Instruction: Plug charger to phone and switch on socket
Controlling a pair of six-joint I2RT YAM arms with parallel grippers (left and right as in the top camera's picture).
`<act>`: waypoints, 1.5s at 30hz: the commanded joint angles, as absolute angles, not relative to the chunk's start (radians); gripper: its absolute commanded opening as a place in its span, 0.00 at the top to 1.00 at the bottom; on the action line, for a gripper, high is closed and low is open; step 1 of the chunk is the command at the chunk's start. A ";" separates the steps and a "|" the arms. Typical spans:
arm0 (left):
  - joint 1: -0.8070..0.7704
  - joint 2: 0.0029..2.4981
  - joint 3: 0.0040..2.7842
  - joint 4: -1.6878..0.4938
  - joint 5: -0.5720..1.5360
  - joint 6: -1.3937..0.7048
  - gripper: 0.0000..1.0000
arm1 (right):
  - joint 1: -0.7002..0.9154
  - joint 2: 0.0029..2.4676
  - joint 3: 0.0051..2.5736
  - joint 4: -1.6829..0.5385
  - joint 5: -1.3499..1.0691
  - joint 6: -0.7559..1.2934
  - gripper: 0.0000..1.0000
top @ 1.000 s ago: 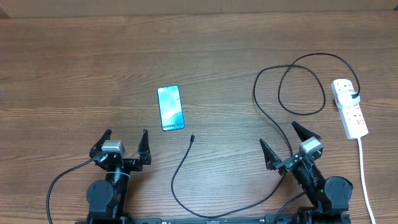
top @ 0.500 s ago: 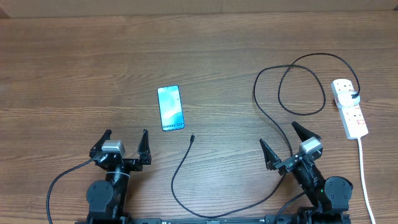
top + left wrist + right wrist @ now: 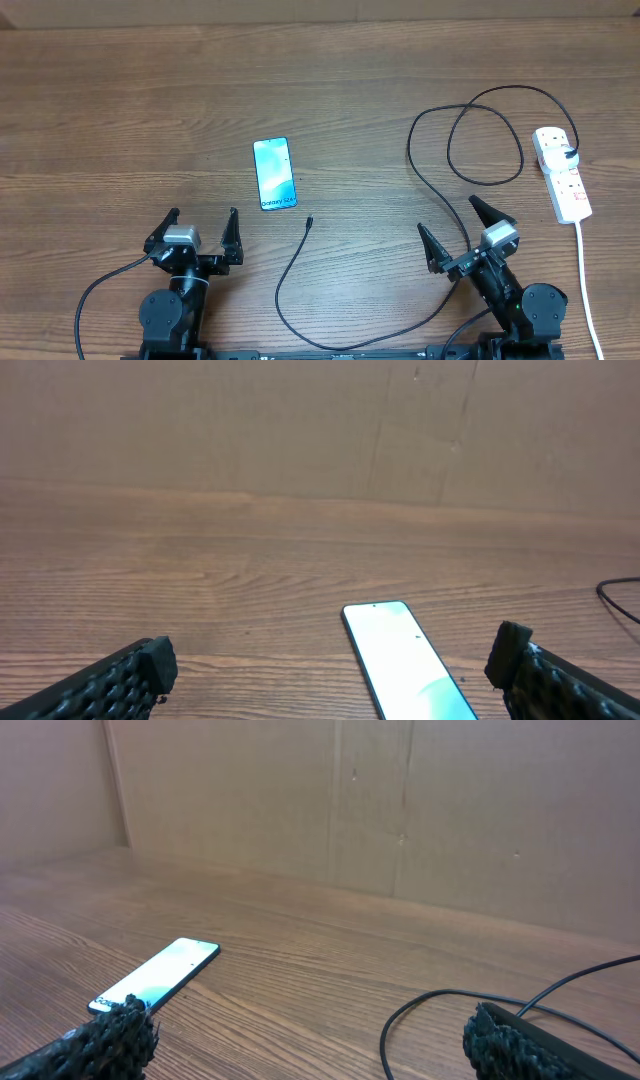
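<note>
The left jaws are held wide apart above the bench [image 3: 120, 100], and nothing is gripped between them. The phone [image 3: 275, 174] is laid flat, screen up, just ahead of them, a little toward their right side. The right jaws are also spread wide and are empty. The charger [image 3: 487, 184] is laid in loops ahead of the right jaws, and one strand is seen running beneath them. Its connector tip [image 3: 310, 221] is found between the two pairs of jaws, near the phone but apart from it. The socket [image 3: 562, 180] is placed ahead of the right jaws, to their right.
</note>
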State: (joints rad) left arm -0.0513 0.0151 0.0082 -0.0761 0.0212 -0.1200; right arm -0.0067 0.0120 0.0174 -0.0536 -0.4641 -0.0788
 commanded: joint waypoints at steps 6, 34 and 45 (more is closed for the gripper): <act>-0.045 0.009 0.005 -0.078 0.015 -0.101 0.00 | -0.009 0.004 0.008 -0.051 -0.462 -0.076 0.00; -0.045 0.009 0.005 -0.067 0.023 -0.105 0.00 | -0.009 0.004 0.008 -0.051 -0.462 -0.076 0.00; -0.045 0.028 0.329 -0.123 0.391 -0.199 0.00 | -0.009 0.004 0.008 -0.051 -0.462 -0.076 0.00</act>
